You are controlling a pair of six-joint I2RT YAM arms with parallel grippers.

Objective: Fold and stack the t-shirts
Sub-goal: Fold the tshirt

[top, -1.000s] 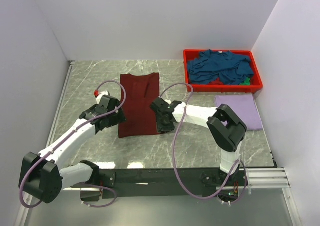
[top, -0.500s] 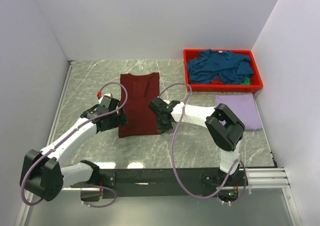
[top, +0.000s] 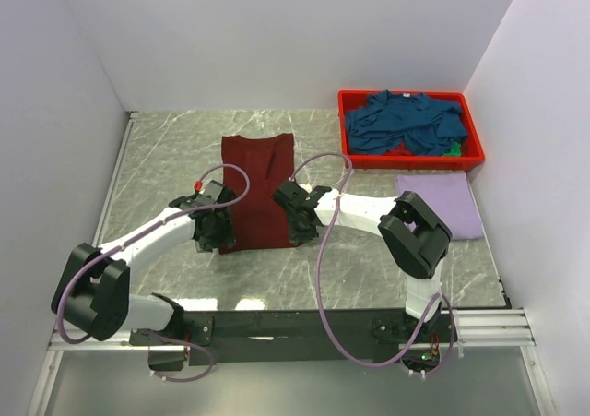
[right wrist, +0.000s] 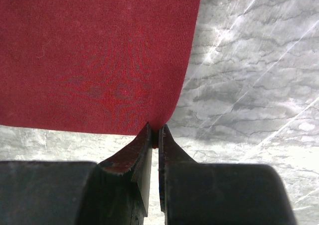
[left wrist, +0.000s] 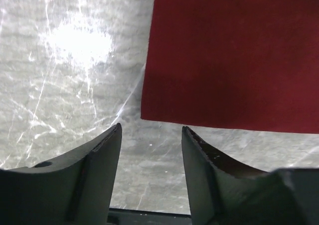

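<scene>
Matt cloth t-shirt [right wrist: 89,55], glossy marbled table [right wrist: 249,85]

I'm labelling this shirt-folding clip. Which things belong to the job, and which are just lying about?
Job: maroon shirt, blue shirts, lavender shirt.
Lying about: red bin holding the blue shirts, table.

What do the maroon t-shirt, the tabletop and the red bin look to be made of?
The maroon t-shirt looks like matte knit cloth, probably cotton jersey: fine ribbing shows close up, and its edge curves softly. The tabletop looks like glossy grey marble or a marble-print laminate: white veins and lamp glare. The red bin seems moulded plastic: smooth, uniform colour, rigid rim.
</scene>
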